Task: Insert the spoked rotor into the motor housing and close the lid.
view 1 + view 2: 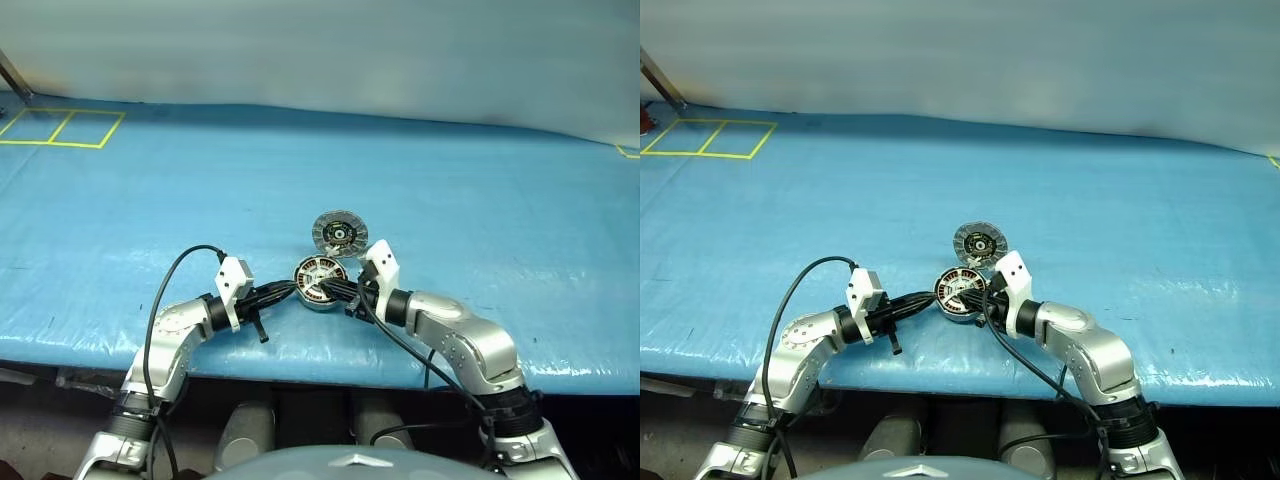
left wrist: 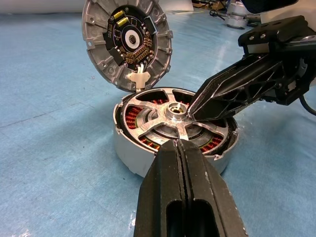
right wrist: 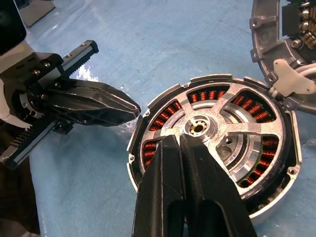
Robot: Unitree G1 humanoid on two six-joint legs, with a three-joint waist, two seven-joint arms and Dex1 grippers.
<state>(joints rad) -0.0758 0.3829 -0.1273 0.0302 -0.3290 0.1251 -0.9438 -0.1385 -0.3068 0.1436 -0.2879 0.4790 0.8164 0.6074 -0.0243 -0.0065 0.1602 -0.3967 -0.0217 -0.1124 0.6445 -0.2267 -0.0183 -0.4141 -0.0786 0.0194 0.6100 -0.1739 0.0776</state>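
Nearest to us are our 2 grippers, meeting a little way in from the front edge of the blue tabletop. Our left gripper has its black fingers pressed together with nothing between them, tips at the near rim of the motor housing. Our right gripper is likewise closed and empty, its tips resting on the spoked rotor close to the central hub. The rotor sits inside the housing, its silver spokes lying over the ring of copper windings. The housing stands on the tabletop between both grippers. Just behind it, the lid stands tilted up, its dark inner face with small components turned toward us, its lower rim touching the housing's far edge.
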